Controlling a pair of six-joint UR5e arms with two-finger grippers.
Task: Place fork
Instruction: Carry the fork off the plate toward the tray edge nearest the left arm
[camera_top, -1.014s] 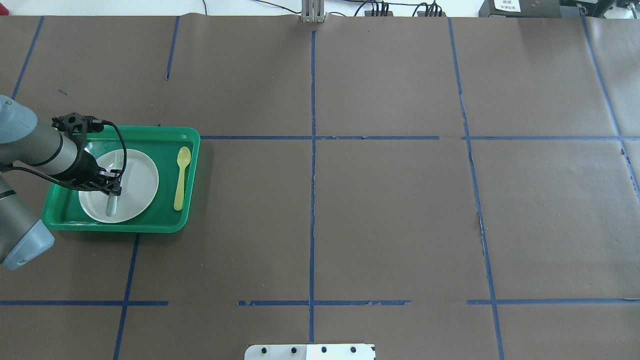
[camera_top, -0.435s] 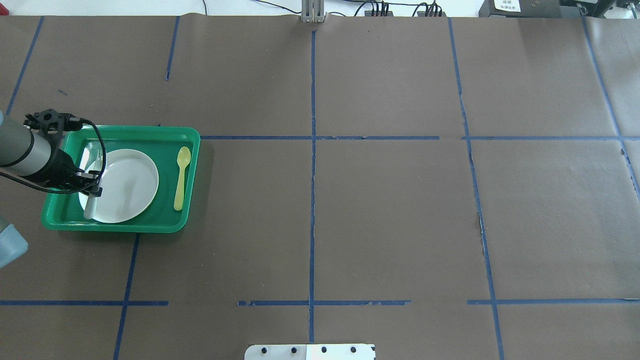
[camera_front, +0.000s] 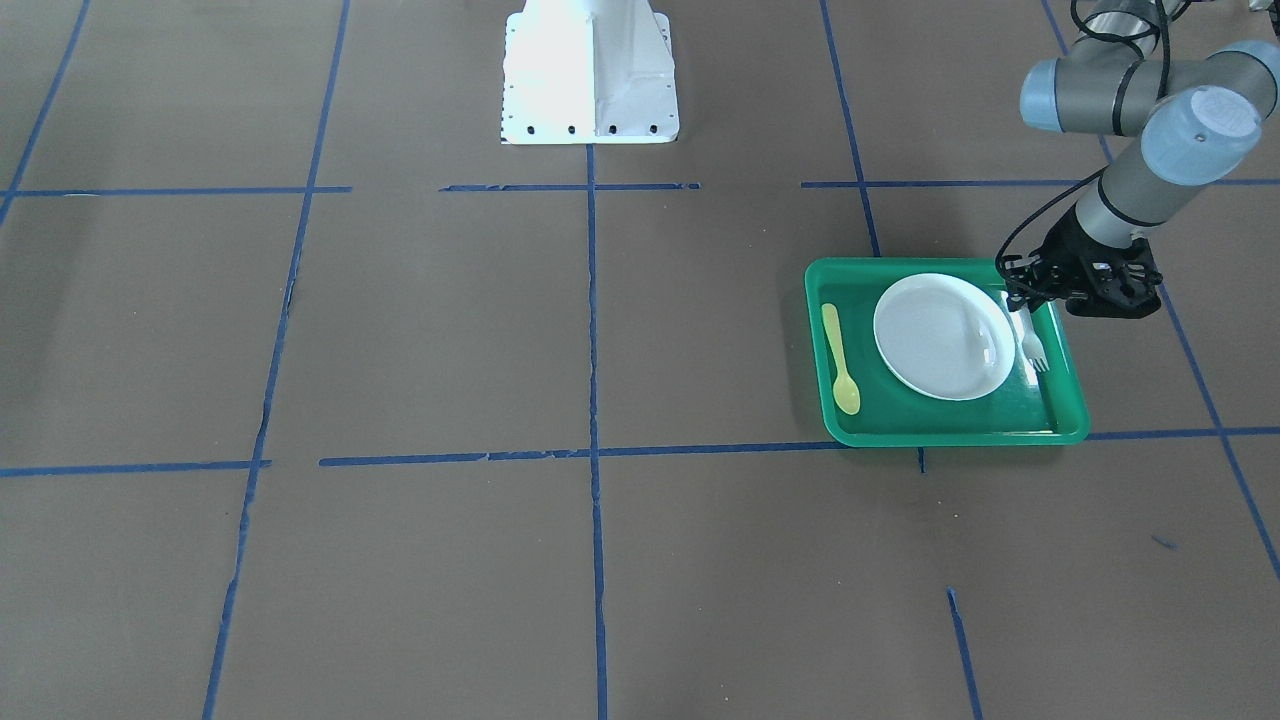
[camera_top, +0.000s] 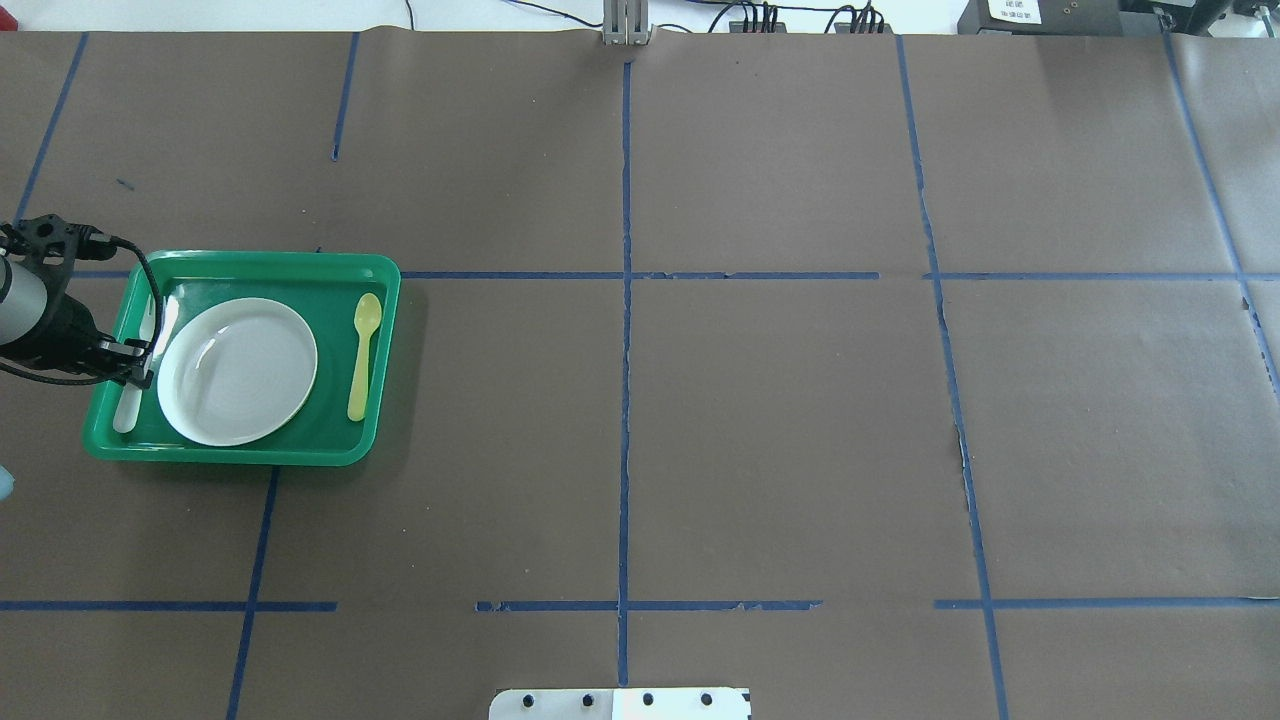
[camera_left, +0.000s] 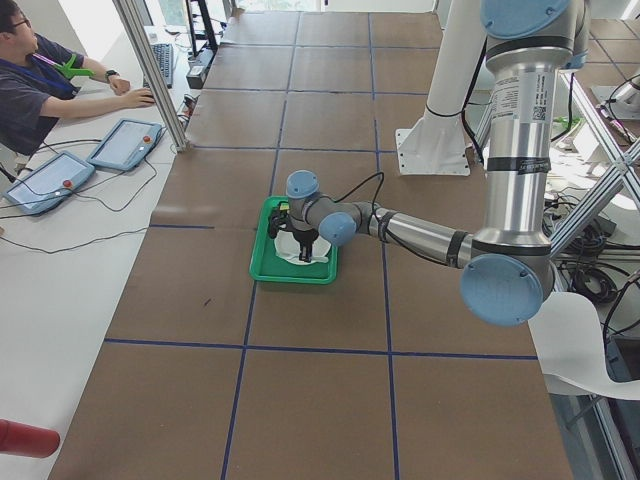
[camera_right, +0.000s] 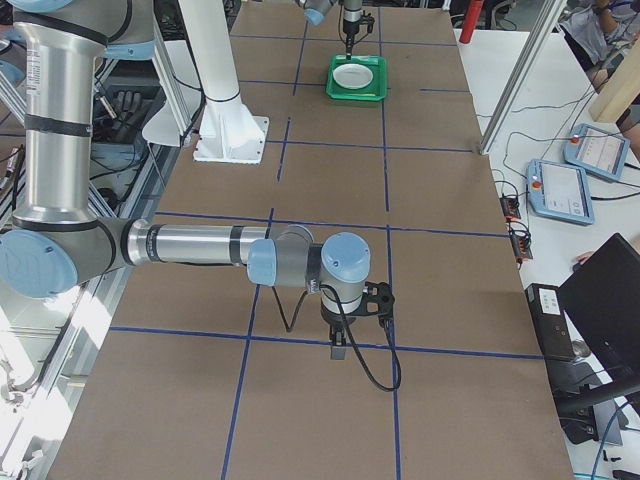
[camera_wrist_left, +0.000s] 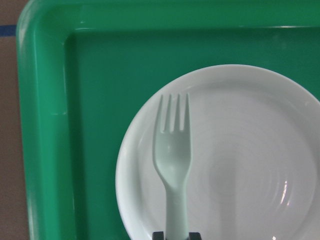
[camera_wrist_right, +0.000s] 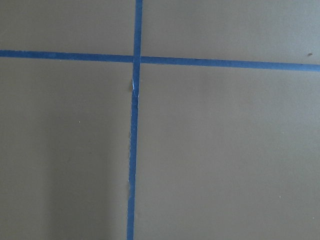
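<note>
While the left gripper (camera_top: 140, 368) sits at the far left edge of the overhead frame, its fingers (camera_wrist_left: 159, 235) are pinching the handle of the fork (camera_top: 126, 408). Wrist view confirms this: the handle runs down between two dark tips at bottom centre, tines pointing up-frame.

Fork position: over the green tray (camera_top: 300, 264), in the narrow strip between the white plate (camera_top: 238, 372) and the tray's left wall. It runs roughly parallel to that wall, with the tines toward the top of the overhead frame. In the front-facing view the same fork (camera_front: 1031, 343) is on the right side of the tray, tines toward the bottom of the frame, with the gripper (camera_front: 1016, 298) at its upper end. In the left wrist view the fork (camera_wrist_left: 172, 160) overlaps the plate's left part. Can't tell whether it touches the tray floor.

Yellow spoon (camera_top: 362, 355) lies flat on the opposite side of the plate, near the tray's right wall, bowl toward the top of the frame. Plate has nothing on it.

Right gripper (camera_right: 340, 345) shows only in the right side view, low centre, pointing down over brown paper (camera_top: 780, 440) near a blue tape line. Can't tell whether its fingers are spread or together. Right wrist camera shows only paper and a tape cross (camera_wrist_right: 134, 59).
</note>
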